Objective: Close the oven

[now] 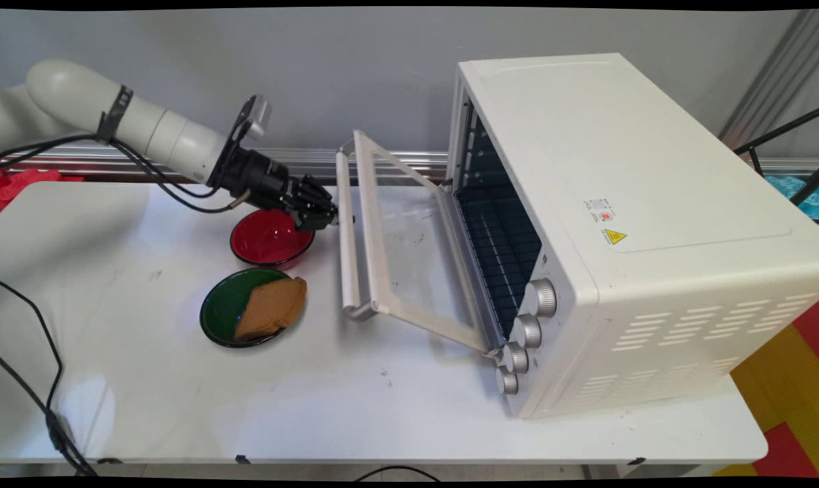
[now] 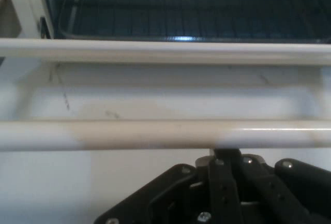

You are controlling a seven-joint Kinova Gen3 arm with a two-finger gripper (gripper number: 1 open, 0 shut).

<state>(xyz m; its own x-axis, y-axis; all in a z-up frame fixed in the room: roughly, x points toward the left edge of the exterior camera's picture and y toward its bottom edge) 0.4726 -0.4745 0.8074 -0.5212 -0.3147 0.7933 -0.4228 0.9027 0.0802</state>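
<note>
gripper point(image 1: 329, 218) fingers pressed together, gripping nothing, tip at oven door handle point(image 1: 346, 230) | open toaster oven point(image 1: 626, 224) beyond; red bowl point(image 1: 271, 238) beneath; bread point(image 1: 271, 308) on green plate point(image 1: 225, 308) nearby

The table point(image 1: 179, 407) is seen from above its near side, facing the wall. The oven door handle point(image 1: 345, 230) point(image 2: 165, 133) is viewed closely from the hand camera; it is shared by both views.

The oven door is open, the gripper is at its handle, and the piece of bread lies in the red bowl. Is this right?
Not quite. The main view shows the bread on the green plate; the red bowl holds nothing. The rest stands: the oven door is open, and the gripper is at its handle.
</note>
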